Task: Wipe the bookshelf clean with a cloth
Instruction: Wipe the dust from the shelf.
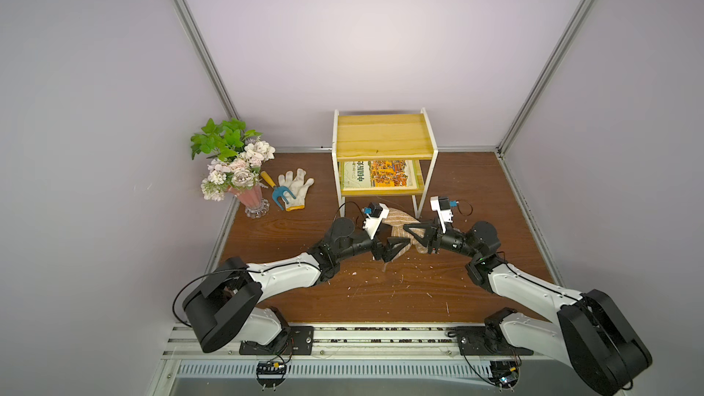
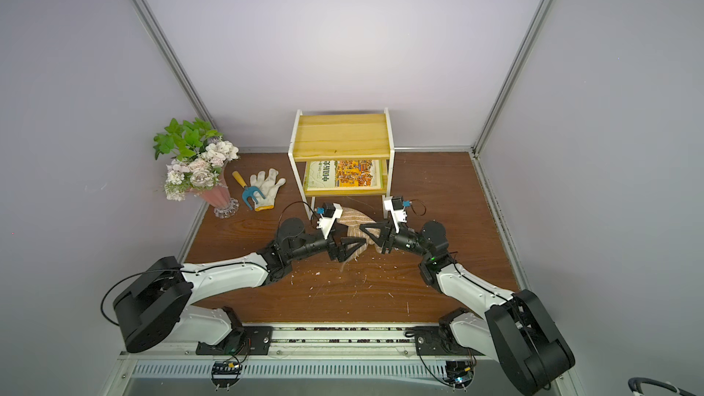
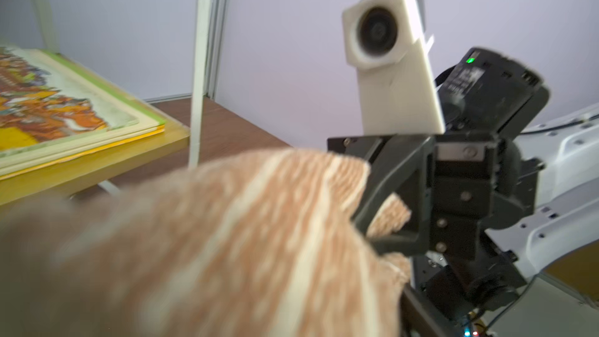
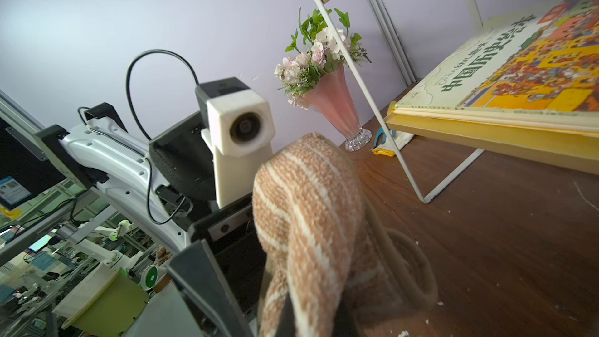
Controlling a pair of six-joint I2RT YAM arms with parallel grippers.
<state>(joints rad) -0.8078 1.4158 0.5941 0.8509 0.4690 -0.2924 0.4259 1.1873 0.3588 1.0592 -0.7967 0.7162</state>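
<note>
Brown tabletop (image 1: pixel 476 188); cloth (image 1: pixel 400 219) before bookshelf (image 1: pixel 383 135); book (image 1: pixel 381 174) on lower board (image 1: pixel 381 192); glove (image 1: pixel 295 184) beside

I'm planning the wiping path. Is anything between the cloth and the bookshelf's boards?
Nothing visible stands between the cloth and the bookshelf: its top board is bare. On the lower board, though, a book lies flat, covering most of it.
</note>
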